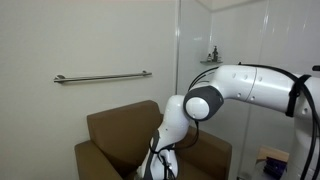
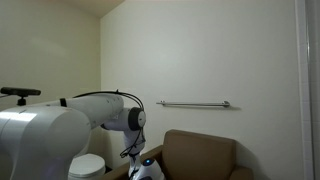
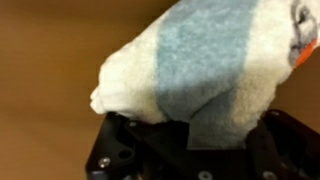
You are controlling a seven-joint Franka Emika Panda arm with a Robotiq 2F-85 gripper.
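In the wrist view a soft cloth (image 3: 200, 70), cream with a broad grey-blue stripe, fills most of the picture and lies between the black jaws of my gripper (image 3: 195, 140). The cloth hangs over brown upholstery. In both exterior views the white arm reaches down over a brown armchair (image 1: 115, 130) (image 2: 205, 152); the gripper itself is low at the seat (image 1: 160, 168) (image 2: 146, 170) and mostly cut off by the frame edge. The fingertips are hidden by the cloth.
A metal grab rail (image 1: 102, 77) (image 2: 194, 103) is fixed to the cream wall above the armchair. A glass partition and small shelf (image 1: 210, 55) stand beside it. A white toilet (image 2: 88, 165) sits near the chair.
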